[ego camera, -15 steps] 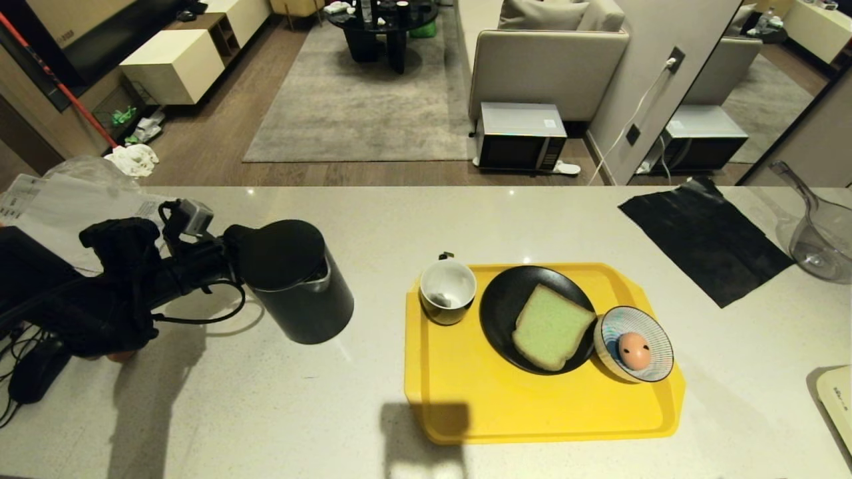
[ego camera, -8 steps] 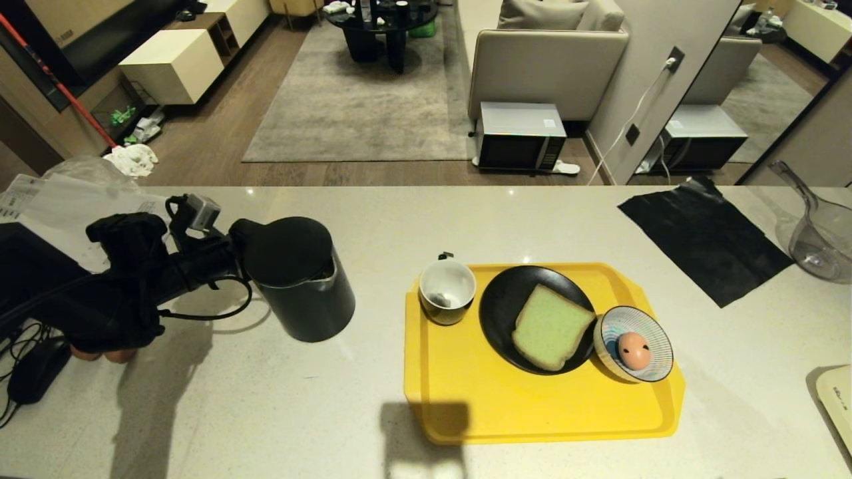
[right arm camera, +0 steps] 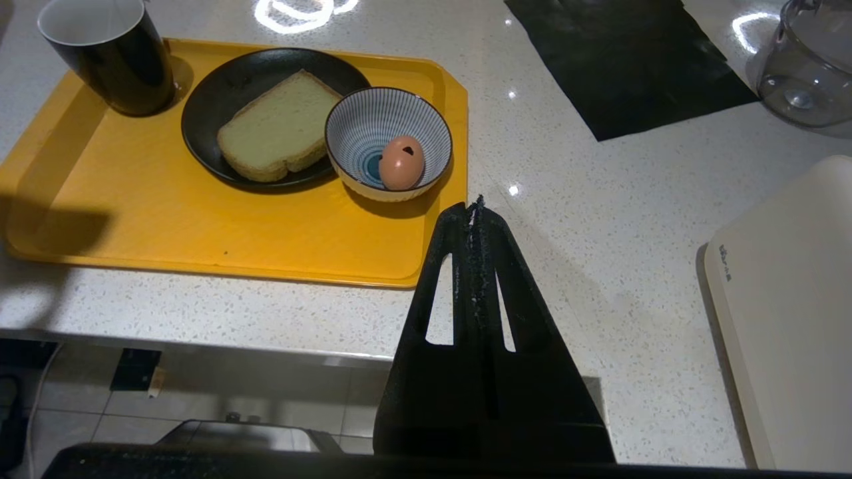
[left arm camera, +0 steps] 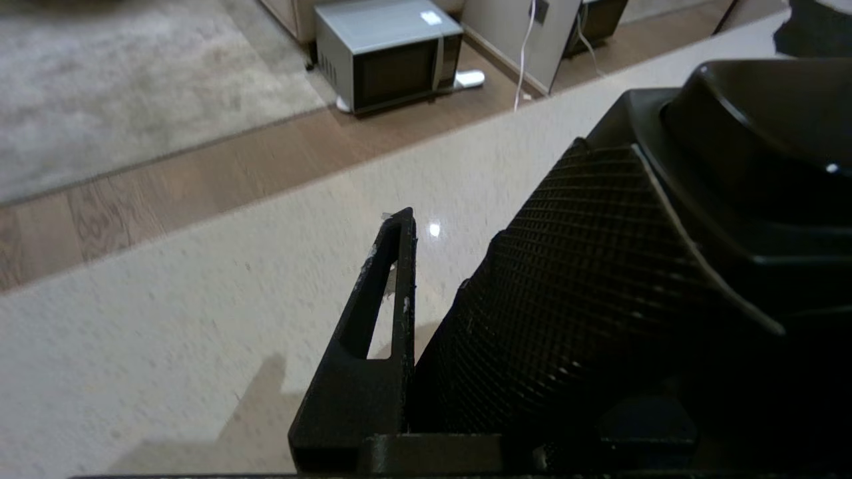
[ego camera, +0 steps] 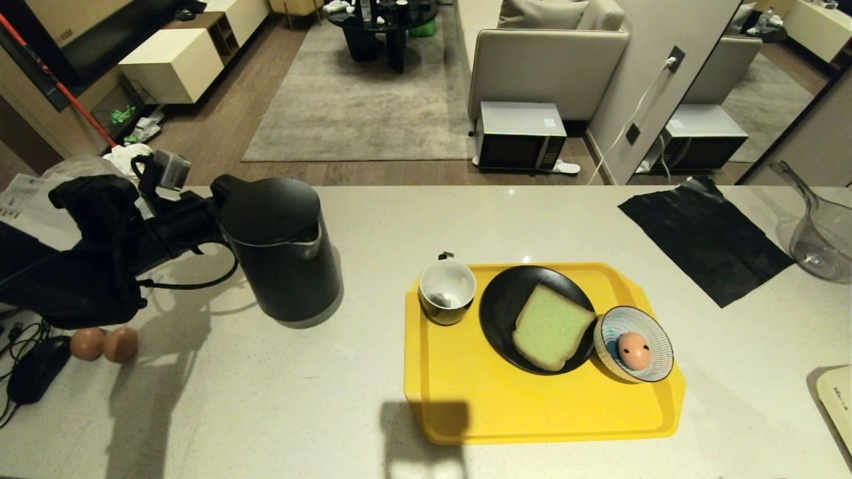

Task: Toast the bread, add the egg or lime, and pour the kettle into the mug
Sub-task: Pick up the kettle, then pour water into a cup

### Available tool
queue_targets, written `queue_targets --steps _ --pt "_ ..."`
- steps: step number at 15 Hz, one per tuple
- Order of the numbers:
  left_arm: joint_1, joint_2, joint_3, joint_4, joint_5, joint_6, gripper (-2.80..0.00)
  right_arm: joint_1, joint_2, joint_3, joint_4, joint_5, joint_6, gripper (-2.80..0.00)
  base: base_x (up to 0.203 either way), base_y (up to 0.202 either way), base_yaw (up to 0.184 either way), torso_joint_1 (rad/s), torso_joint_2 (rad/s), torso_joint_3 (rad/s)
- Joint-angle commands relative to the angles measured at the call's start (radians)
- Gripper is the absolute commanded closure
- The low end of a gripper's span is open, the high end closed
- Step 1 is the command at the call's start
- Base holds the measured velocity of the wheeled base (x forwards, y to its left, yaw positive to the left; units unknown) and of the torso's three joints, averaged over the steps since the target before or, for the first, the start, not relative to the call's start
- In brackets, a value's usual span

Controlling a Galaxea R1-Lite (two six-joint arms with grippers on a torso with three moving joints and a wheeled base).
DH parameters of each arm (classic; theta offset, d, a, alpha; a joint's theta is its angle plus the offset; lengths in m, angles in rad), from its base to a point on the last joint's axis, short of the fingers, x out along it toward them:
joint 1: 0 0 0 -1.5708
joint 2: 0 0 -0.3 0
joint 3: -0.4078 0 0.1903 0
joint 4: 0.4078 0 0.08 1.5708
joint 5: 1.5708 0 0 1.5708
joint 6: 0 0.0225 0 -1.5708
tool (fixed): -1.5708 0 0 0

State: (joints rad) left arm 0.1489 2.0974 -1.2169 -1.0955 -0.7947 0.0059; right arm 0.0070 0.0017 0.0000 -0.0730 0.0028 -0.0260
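Note:
The black kettle (ego camera: 276,246) is upright at the counter's left, and my left gripper (ego camera: 208,219) is shut on its textured handle (left arm camera: 586,266). One finger (left arm camera: 386,299) shows beside the handle; the other is hidden. The kettle's base is off the counter. On the yellow tray (ego camera: 532,412) are the black mug (ego camera: 448,291), the pale green bread (ego camera: 551,326) on a black plate (ego camera: 499,306), and the spotted egg (ego camera: 634,349) in a striped bowl (ego camera: 655,336). The lime is out of view. My right gripper (right arm camera: 474,209) is shut and empty, above the counter near the tray's front right corner.
Two plain brown eggs (ego camera: 103,343) lie on the counter in front of my left arm, with cables and a black mouse (ego camera: 33,372) beside them. A black mat (ego camera: 705,239) and a clear jug (ego camera: 819,233) sit at the back right. A cream appliance (ego camera: 840,399) is at the right edge.
My left arm has risen with the kettle. The kettle has stayed upright. The two brown eggs that the arm hid now show.

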Motion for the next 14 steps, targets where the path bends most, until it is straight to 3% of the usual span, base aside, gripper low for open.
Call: queue_targets --steps 1,3,7,9,14 --pt "-0.004 -0.027 -0.052 0.016 -0.005 0.000 0.00 0.001 0.001 0.026 -0.001 0.000 0.000 0.00 0.000 0.000 0.000 0.000 0.00 0.000" --pt "-0.019 -0.021 -0.121 0.059 -0.006 0.014 0.00 0.001 0.001 0.027 -0.001 0.000 -0.001 0.00 0.000 0.000 0.000 0.000 0.00 0.000" --pt "-0.054 0.024 -0.259 0.235 -0.009 0.140 0.00 -0.001 0.001 0.026 -0.001 0.000 -0.002 0.00 0.000 0.000 0.000 0.000 0.00 0.000" --pt "-0.088 0.041 -0.331 0.292 -0.006 0.162 0.00 0.000 0.001 0.026 -0.001 0.000 0.000 0.00 0.000 0.000 0.000 0.000 0.00 0.000" --pt "-0.188 0.084 -0.533 0.524 0.070 0.238 0.00 0.001 0.001 0.026 -0.001 0.000 0.000 0.00 0.000 0.000 0.000 0.000 0.00 0.000"
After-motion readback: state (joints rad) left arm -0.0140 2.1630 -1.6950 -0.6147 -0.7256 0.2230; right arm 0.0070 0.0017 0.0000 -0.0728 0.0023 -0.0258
